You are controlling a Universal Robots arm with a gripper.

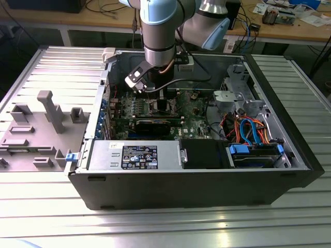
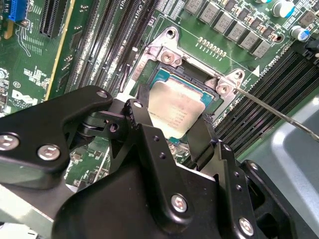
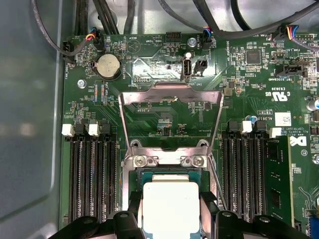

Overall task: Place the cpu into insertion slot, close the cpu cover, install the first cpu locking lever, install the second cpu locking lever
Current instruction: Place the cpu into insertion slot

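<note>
The pincer (image 2: 173,114) is clamped on opposite edges of the cpu (image 3: 171,206), a light, stiff, fragile chip probably best held level by those edges, sitting in or just above the insertion slot (image 3: 167,158), whose cpu cover (image 3: 170,94) stands open.

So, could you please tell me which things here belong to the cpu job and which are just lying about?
Job: cpu, slot, cover (open), lever.
Lying about: coin battery, grey tray, drive cables.
</note>
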